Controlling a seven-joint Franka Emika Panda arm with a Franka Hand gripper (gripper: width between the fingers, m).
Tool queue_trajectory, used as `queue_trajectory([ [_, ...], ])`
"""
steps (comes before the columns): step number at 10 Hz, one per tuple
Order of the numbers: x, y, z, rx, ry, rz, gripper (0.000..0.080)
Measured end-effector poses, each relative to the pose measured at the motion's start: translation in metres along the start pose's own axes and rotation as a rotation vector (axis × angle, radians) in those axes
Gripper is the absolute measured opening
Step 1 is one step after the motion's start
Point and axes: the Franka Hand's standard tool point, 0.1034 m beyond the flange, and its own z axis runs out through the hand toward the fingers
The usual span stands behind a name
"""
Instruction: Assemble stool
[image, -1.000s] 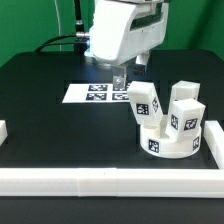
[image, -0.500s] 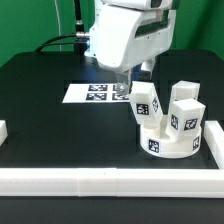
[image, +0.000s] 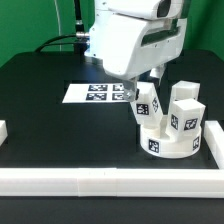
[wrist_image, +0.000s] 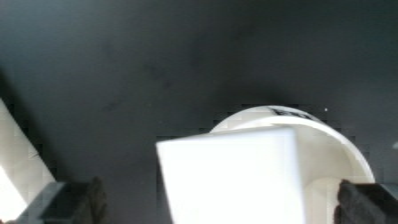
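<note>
The round white stool seat (image: 165, 144) lies on the black table at the exterior view's right, with three blocky tagged legs standing on it: one on the left (image: 147, 104), one at the back (image: 184, 95) and one on the right (image: 187, 120). My gripper (image: 145, 86) hangs just above the left leg. In the wrist view the leg's white top (wrist_image: 226, 175) sits between my fingertips (wrist_image: 75, 202), with a dark gap on the left and the white seat in the gap on the right, and the seat's rim (wrist_image: 285, 113) shows behind it. The gripper (wrist_image: 214, 205) is open and holds nothing.
The marker board (image: 92, 93) lies flat on the table behind and to the left of the seat, partly under the arm. White border rails run along the front (image: 100, 181), the left edge (image: 3, 130) and the right edge (image: 216, 152).
The arm has moved toward the exterior view's right, from over the marker board to over the left leg on the seat. The seat and legs have not moved.
</note>
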Motion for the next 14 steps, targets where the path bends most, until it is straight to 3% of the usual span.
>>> queue_trajectory([
  [2,-0.0009,0.0005,0.0003,0.000,-0.001,0.005,0.0649],
  [4,-0.0021,0.0011,0.0006,0.001,-0.001,0.007,0.0411],
  [5,-0.0018,0.0015,-0.0006,0.000,0.001,0.016,0.0411],
  [6,-0.0019,0.0017,-0.0008,0.000,0.001,0.041,0.0353],
  [10,-0.0018,0.0021,-0.0015,0.000,0.003,0.244,0.0353],
  [14,0.0021,0.0012,-0.0019,-0.001,0.003,0.680,0.0353],
])
